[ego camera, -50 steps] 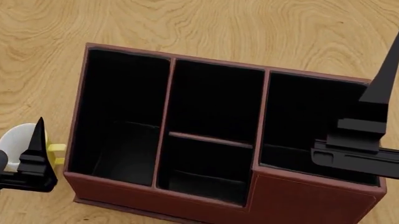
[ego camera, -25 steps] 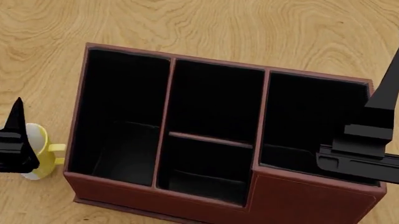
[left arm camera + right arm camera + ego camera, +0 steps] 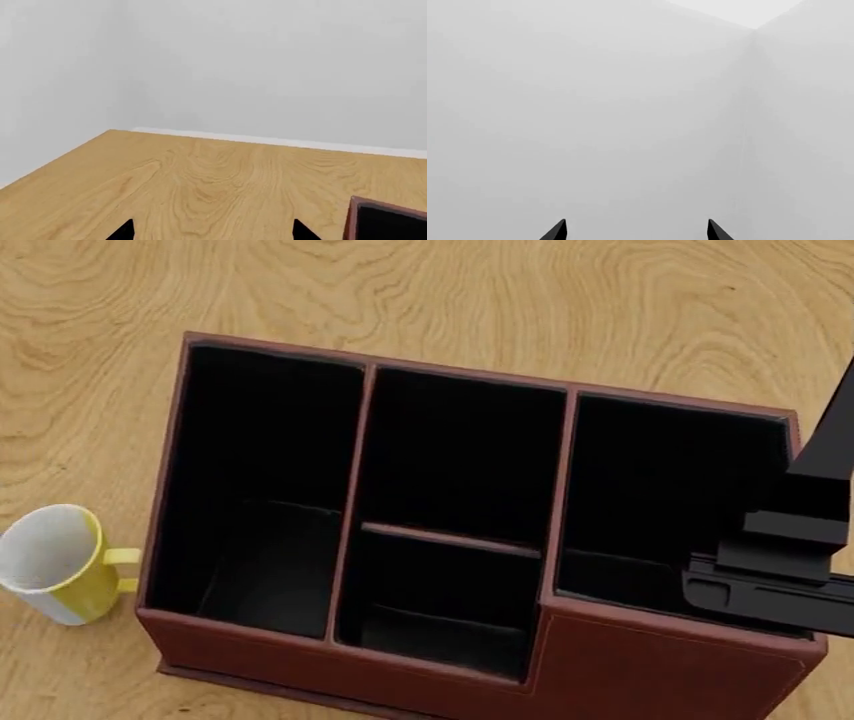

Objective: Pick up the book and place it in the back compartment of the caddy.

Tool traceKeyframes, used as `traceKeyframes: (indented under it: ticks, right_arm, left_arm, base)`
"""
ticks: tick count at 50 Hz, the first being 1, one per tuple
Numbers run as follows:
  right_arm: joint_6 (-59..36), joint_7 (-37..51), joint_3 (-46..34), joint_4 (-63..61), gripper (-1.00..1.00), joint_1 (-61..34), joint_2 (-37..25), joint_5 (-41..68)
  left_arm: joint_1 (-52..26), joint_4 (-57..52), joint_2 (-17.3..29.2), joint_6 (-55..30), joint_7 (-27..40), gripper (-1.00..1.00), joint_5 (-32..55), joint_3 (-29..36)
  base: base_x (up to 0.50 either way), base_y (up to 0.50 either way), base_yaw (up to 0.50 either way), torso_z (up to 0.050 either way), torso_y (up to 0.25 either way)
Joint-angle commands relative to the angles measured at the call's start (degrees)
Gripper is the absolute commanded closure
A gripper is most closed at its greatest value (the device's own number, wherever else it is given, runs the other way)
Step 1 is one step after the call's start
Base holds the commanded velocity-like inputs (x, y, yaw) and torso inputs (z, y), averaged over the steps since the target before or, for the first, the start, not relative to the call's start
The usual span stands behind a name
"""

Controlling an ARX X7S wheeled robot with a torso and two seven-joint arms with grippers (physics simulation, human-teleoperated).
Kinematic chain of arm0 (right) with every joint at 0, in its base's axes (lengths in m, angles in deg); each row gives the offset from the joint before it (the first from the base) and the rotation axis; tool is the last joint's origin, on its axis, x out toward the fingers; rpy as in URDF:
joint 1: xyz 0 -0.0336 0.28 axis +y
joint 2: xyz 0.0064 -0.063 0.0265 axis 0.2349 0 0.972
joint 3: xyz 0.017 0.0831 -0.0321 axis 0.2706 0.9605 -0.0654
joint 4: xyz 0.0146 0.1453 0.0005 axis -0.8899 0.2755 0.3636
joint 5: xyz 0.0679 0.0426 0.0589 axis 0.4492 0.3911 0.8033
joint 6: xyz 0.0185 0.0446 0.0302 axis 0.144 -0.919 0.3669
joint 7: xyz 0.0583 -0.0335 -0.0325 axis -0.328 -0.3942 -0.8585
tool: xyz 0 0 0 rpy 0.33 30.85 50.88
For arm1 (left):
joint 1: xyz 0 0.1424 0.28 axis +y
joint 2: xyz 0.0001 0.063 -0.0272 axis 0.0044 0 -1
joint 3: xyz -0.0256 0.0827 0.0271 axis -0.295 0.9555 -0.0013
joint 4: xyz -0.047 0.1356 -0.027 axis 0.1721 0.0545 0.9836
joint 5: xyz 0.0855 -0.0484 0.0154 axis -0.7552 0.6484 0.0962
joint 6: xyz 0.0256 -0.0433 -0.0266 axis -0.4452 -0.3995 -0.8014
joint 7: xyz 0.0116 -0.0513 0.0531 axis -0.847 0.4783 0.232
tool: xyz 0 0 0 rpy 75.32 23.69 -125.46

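The caddy [image 3: 667, 660] is a reddish-brown organiser with black lining, and it fills the head view. Its back compartment [image 3: 441, 590] is the cell beyond the low divider in the middle column, and it holds nothing. The book is out of view in every frame. My right gripper [image 3: 635, 230] is open with its tips wide apart, and its wrist view faces only a blank grey wall. In the head view one black finger [image 3: 827, 450] of it stands over the caddy's right end. My left gripper [image 3: 213, 230] is open above bare wood, with a caddy corner [image 3: 351, 220] beside it.
A yellow mug [image 3: 60, 565] with a white inside stands upright on the wooden table [image 3: 467, 290], just left of the caddy, handle towards it. In the left wrist view the table's far edge [image 3: 267, 141] meets a pale wall.
My left gripper has moved left out of the head view, uncovering the mug. My right gripper has drifted a little to the right. The caddy has not moved.
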Motion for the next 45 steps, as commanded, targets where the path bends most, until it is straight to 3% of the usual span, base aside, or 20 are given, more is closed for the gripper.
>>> traceKeyframes:
  ticks: [1,11,22,34,45]
  right_arm:
    - [0.5,-0.2,-0.4,0.3,-1.00,0.4,0.2,-0.6]
    - [0.9,-0.6,-0.9,0.6,-1.00,0.6,0.6,-1.2]
    - [1.8,-0.9,-1.2,1.1,-1.00,1.6,1.1,-2.2]
    - [1.7,-1.1,-1.8,1.2,-1.00,1.0,1.6,-2.5]
    - [2.4,-0.6,-0.8,0.7,-1.00,2.0,0.7,-2.1]
  left_arm:
    - [-3.1,-0.9,-3.1,-5.3,4.4,-1.00,2.0,-6.4]
    - [-4.8,-0.9,-5.4,-9.2,8.9,-1.00,2.0,-10.0]
    - [-10.0,0.8,-10.4,-17.5,9.8,-1.00,7.8,-19.4]
    - [-14.0,4.8,-10.5,-21.8,12.4,-1.00,10.8,-22.3]
    - [-16.2,7.4,-10.4,-22.7,22.8,-1.00,22.1,-27.1]
  base:
    - [0.00,0.00,0.00,0.000,0.000]
    - [0.00,0.00,0.00,0.000,0.000]
    - [0.00,0.00,0.00,0.000,0.000]
    - [0.00,0.00,0.00,0.000,0.000]
    - [0.00,0.00,0.00,0.000,0.000]
